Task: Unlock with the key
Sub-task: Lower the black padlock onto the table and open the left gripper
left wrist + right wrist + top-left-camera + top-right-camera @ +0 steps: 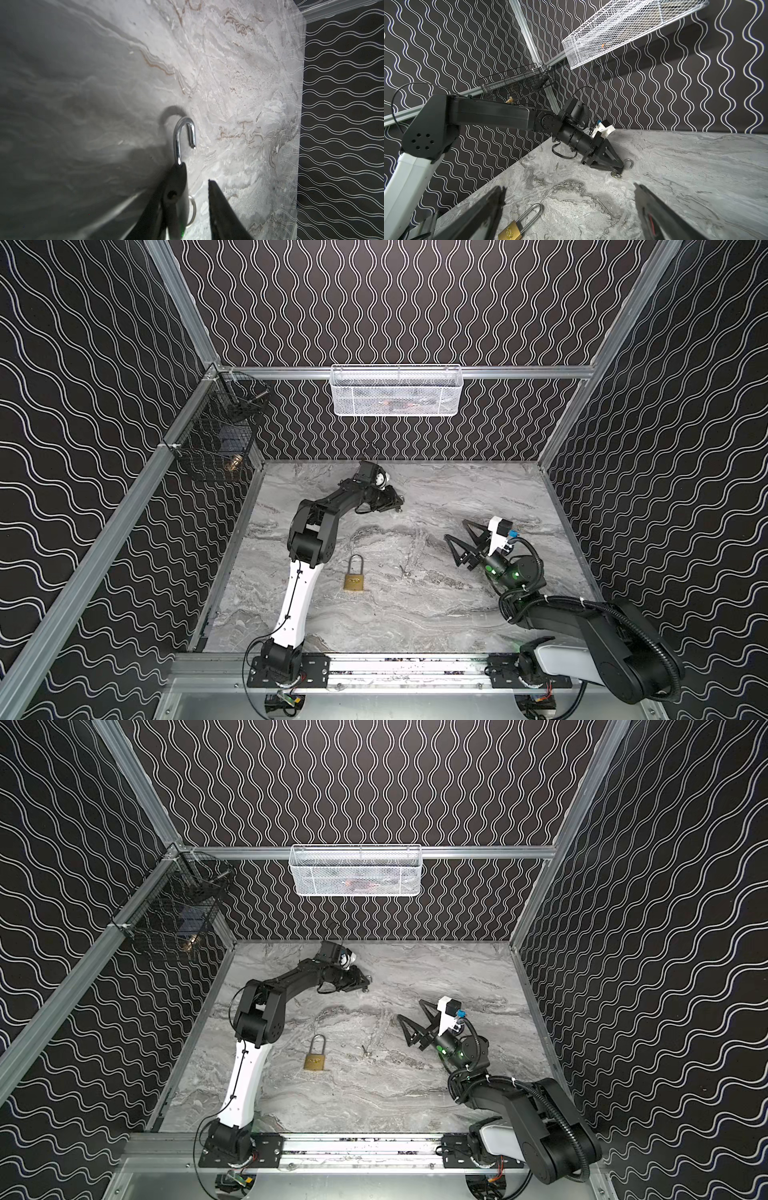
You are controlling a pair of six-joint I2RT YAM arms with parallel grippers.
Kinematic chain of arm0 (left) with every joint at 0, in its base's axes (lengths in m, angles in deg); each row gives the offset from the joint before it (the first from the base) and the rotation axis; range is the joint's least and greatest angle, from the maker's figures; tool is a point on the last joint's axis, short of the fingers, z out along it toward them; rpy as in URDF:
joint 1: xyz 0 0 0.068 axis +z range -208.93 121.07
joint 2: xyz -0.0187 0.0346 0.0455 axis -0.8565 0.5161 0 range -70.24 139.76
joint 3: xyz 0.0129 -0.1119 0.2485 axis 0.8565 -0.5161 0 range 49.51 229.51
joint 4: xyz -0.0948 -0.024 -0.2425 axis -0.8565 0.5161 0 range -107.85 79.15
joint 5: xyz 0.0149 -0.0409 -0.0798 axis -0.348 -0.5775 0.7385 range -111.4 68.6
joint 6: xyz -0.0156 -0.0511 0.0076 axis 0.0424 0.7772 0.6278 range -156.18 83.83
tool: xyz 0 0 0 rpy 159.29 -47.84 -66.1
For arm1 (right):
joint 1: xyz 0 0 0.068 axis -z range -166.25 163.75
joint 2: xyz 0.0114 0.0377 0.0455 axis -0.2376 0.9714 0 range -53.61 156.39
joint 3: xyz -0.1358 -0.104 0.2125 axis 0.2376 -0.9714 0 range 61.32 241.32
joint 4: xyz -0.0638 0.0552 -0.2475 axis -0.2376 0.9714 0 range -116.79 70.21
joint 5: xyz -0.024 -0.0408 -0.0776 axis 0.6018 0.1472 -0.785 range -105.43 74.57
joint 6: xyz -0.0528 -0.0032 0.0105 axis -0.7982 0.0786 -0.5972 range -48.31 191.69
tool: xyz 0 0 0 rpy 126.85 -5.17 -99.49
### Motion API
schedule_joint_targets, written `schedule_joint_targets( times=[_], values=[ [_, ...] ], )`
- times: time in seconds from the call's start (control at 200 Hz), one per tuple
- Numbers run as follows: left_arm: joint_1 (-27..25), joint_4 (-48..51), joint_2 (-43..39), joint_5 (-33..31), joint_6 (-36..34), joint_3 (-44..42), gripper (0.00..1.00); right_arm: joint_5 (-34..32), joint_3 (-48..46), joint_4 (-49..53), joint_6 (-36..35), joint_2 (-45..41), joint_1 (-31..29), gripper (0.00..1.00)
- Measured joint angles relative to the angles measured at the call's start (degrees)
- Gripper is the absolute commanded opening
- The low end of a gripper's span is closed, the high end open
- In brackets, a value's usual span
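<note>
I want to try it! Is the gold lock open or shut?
Shut: the gold lock lies flat with both shackle ends inside its body.

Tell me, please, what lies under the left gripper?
An open shackle pokes out from under the left gripper, with a metal ring beside it; the gripper covers whatever they attach to.

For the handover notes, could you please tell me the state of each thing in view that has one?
Brass padlock: shackle closed, lying flat on the table.
Second padlock: shackle open, at the left tool's tip.
Left tool: jaws parted.
Right tool: wide open, empty.
</note>
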Motion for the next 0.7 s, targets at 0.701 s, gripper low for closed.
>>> schedule_joint_targets(
  times=[0.701],
  values=[
    [-1.84,9.44,-3.8,-17.53,-11.72,-0.66,0.51,0.17,0.28,0.63,-0.02,0.0,0.0,0.99]
  ],
)
